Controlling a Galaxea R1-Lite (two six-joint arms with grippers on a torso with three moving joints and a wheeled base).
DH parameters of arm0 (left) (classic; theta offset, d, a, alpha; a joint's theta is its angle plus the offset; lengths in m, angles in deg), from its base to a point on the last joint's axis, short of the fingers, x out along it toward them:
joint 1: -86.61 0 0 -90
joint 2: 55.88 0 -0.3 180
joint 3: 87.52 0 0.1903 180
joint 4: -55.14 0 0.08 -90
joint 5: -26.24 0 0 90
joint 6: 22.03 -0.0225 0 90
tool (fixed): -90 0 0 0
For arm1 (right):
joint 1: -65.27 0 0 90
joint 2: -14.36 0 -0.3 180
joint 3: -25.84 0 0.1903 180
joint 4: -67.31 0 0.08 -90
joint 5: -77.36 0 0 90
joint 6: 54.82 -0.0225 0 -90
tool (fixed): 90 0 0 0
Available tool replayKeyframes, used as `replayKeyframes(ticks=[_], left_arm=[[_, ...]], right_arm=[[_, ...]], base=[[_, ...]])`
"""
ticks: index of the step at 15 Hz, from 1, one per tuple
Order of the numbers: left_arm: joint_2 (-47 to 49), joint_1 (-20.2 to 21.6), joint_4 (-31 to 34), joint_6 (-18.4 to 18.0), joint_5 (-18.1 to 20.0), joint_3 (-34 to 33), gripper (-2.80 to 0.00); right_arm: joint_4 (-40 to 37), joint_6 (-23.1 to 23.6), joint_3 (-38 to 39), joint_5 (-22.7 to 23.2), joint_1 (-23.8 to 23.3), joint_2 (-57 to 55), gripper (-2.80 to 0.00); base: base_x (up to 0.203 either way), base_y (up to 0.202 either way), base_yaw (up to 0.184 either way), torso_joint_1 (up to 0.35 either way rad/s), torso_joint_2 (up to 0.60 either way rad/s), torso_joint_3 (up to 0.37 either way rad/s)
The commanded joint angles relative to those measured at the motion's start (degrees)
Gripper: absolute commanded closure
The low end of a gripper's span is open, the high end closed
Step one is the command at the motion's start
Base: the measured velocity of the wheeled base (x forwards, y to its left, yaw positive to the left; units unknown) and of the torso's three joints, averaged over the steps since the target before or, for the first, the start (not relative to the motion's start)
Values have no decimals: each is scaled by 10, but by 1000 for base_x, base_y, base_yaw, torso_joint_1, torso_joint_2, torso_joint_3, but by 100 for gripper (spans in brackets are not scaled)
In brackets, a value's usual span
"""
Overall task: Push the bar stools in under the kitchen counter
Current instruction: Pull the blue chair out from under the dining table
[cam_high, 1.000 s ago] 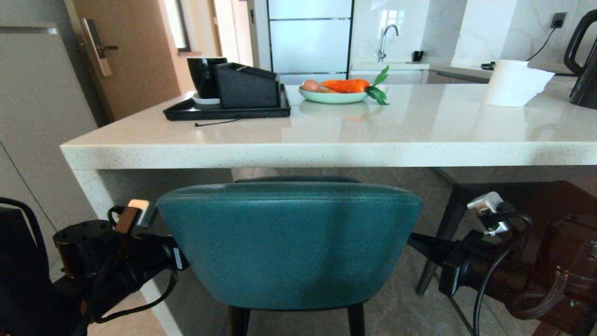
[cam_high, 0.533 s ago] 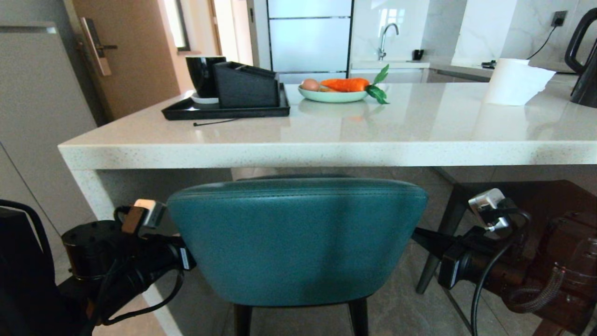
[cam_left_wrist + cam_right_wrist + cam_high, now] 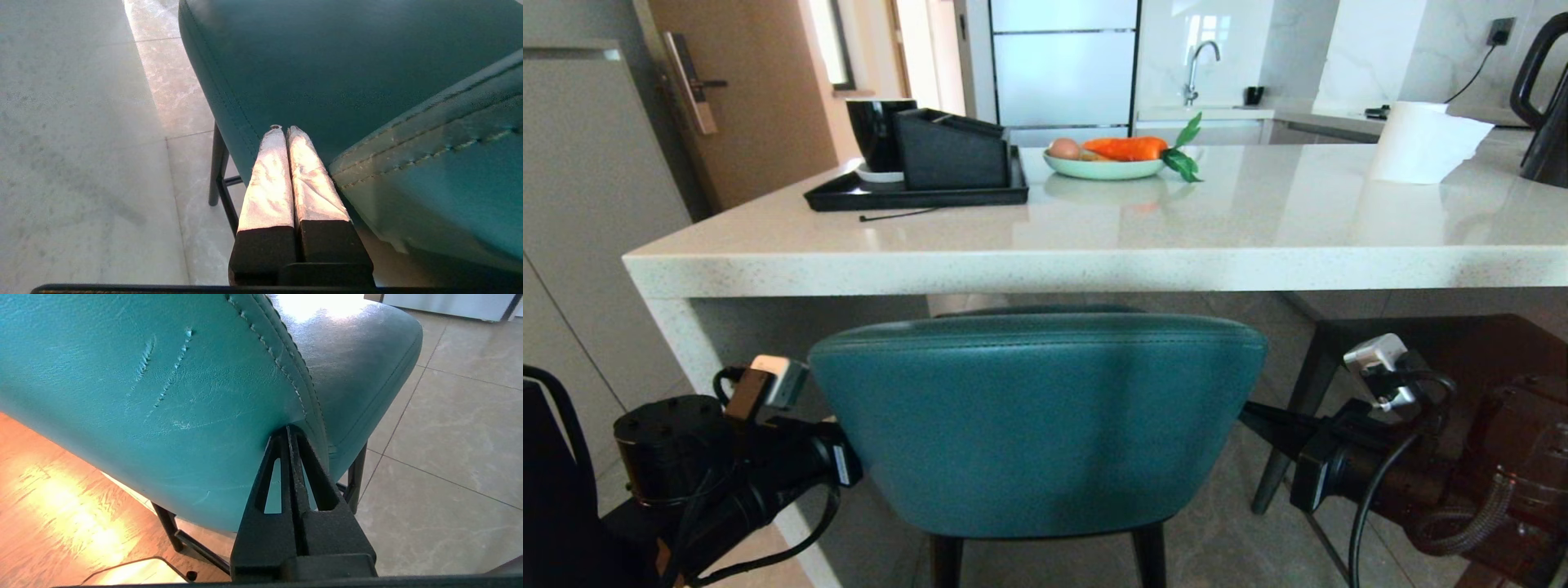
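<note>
Teal stool (image 3: 1036,420) sits between both end effectors, seat front partly under surface (image 3: 1094,273). Left end effector (image 3: 282,130) clenched, empty, tips against backrest side; right end effector (image 3: 289,428) likewise clenched, pressing opposite side. Closed fingers serve as blunt pushers, bracing stool straight for shove under.

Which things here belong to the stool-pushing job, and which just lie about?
Job:
teal stool
kitchen counter
left end effector
right end effector

Lying about:
black tray
plate of vegetables
paper roll
</note>
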Motion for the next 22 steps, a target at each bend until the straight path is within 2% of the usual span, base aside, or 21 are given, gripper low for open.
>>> replayKeyframes(ticks=[1, 5, 13, 14, 16, 19, 22], left_arm=[[-7, 4, -2, 1, 0, -1, 0], [-8, -1, -2, -5, -11, -1, 0], [-8, 4, -2, -16, -12, 4, 0], [-8, 5, -2, -16, -14, 4, 0], [-7, 5, -2, -16, -27, 4, 0], [1, 7, -2, -16, -33, 10, 0], [8, 6, -2, -16, -41, 24, 0]], right_arm=[[2, 0, 0, -1, 0, 3, 0], [2, -1, -1, -1, 0, 1, 0], [2, -2, 5, -4, -10, 2, 0], [2, -3, 8, -1, -23, 6, 0], [2, -3, 8, 17, -78, 10, 0], [2, -1, -32, 77, -174, -18, 0], [7, 4, -95, 100, -190, -74, 0]], base=[[0, 0, 0, 0, 0, 0], [-33, 0, 1, 2, -1, 1], [-188, 0, -2, -1, 3, 3], [-64, 0, 0, -7, -7, 4], [0, 0, 0, 0, 0, 0], [0, 0, 0, 0, 0, 0], [0, 0, 0, 0, 0, 0]])
